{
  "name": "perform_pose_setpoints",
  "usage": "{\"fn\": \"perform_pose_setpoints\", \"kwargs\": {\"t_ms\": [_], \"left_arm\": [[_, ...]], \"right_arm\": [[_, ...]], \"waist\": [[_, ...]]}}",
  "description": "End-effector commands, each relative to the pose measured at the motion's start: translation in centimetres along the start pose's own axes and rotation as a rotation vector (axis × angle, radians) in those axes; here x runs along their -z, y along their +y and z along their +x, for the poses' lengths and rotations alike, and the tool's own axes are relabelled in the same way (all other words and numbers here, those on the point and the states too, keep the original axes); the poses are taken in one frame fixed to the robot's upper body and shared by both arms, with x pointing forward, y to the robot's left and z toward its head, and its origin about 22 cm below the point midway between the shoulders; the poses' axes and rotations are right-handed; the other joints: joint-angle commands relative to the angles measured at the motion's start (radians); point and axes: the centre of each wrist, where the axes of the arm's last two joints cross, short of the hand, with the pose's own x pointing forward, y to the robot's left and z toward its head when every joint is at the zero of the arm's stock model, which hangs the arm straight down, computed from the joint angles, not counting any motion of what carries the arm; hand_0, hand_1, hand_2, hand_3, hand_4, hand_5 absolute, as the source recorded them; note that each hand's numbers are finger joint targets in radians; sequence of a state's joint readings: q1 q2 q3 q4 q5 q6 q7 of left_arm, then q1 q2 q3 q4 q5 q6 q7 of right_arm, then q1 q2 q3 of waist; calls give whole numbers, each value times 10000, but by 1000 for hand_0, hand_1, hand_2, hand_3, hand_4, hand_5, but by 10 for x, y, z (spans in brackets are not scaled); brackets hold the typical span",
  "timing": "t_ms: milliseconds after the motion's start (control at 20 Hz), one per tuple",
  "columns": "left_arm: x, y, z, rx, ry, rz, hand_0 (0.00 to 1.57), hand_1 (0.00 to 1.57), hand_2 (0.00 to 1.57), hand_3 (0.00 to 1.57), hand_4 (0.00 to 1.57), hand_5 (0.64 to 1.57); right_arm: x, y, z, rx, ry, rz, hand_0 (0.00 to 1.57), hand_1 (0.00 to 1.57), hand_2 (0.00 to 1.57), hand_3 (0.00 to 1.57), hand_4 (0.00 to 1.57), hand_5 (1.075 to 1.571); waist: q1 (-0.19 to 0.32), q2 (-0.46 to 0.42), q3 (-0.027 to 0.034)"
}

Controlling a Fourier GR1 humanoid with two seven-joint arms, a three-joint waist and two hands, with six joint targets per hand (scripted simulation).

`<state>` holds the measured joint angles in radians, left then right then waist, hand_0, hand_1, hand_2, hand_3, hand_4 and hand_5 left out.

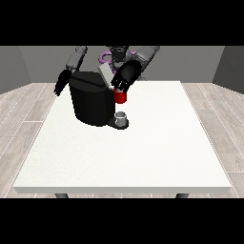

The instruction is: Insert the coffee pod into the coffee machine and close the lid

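Note:
The black coffee machine (90,102) stands on the white table (143,152) at the back left. Its grey lid (105,74) is tilted up at the top. A red thing at the machine (121,97) sits at its front right. The hand at the view's right (126,76) hovers just above that red thing, next to the raised lid. The hand at the view's left (61,84) hangs beside the machine's left side with relaxed fingers and holds nothing. A small grey thing (122,117) rests on the machine's base under the red thing; I cannot tell whether it is the pod.
The robot's torso (116,53) stands behind the table's far edge. The table stretches wide towards the camera and to the right of the machine.

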<state>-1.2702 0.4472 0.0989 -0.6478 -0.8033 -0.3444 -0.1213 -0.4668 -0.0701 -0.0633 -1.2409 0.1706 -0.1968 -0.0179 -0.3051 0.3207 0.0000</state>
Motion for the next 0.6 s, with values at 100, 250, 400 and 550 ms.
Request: {"fn": "perform_pose_setpoints", "kwargs": {"t_ms": [100,250,400,550], "left_arm": [[-12,-6,-31,960,238,-50,1162,1162,1190,1068,0,1571],[-6,2,-15,932,179,173,1135,1135,1146,998,0,1571],[-2,-17,-13,480,-155,-99,1117,1117,1136,985,0,1571],[-11,13,-24,390,-507,888,1138,1138,1136,963,0,1571]], "right_arm": [[-4,-6,5,-30,21,287,0,0,0,0,0,1571],[0,3,7,45,-272,-82,0,0,0,0,0,1571],[2,-13,-2,79,67,-183,0,0,0,0,42,1571],[4,-7,11,73,-325,-138,0,0,0,0,85,1571]], "waist": [[-261,138,-1],[-132,400,2],[165,167,2],[-32,618,-2]]}}
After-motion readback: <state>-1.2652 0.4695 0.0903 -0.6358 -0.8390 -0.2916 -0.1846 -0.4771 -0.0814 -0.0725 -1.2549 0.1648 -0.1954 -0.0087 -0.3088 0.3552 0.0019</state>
